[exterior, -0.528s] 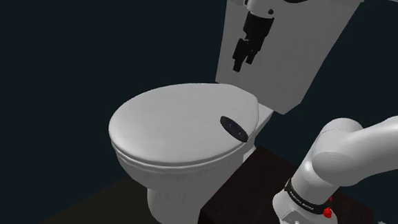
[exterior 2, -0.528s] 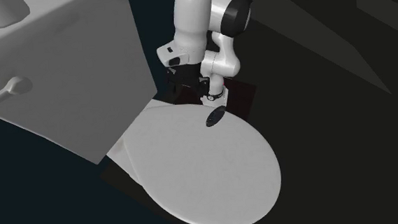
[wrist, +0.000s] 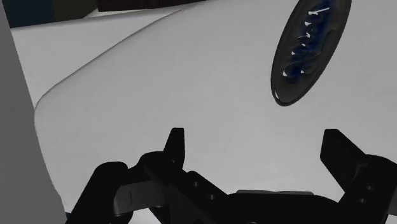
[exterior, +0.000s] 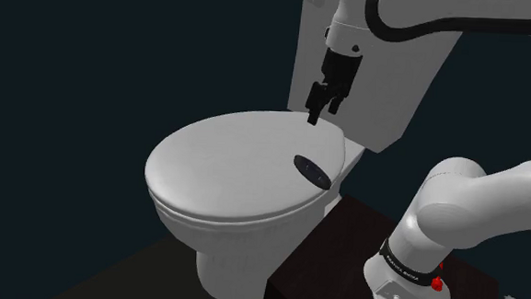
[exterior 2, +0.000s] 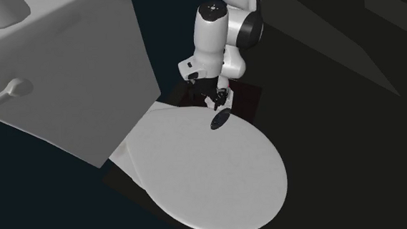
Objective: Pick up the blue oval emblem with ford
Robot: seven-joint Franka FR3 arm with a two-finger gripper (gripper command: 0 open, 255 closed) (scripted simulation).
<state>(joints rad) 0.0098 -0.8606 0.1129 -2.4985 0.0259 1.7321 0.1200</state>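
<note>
A dark oval emblem (exterior: 312, 170) with blue centre and white lettering lies flat on the closed white toilet lid (exterior: 235, 166), near the lid's edge towards the stand. It also appears as the emblem (exterior 2: 220, 119) and the emblem (wrist: 308, 48). My black gripper (exterior: 314, 114) hangs open a little above the lid, nearer the cistern than the emblem. In the wrist view the gripper (wrist: 254, 149) has its fingers apart with nothing between them, and the emblem lies ahead and off to one side.
The white cistern (exterior: 387, 76) rises right behind the gripper, with a flush lever (exterior 2: 7, 92) on its side. A dark box, the stand (exterior: 342, 258), sits beside the toilet bowl (exterior: 222, 253). Dark floor surrounds the toilet.
The gripper has come down towards the toilet lid, from high in front of the cistern to just above the lid near the emblem. The emblem has not moved.
</note>
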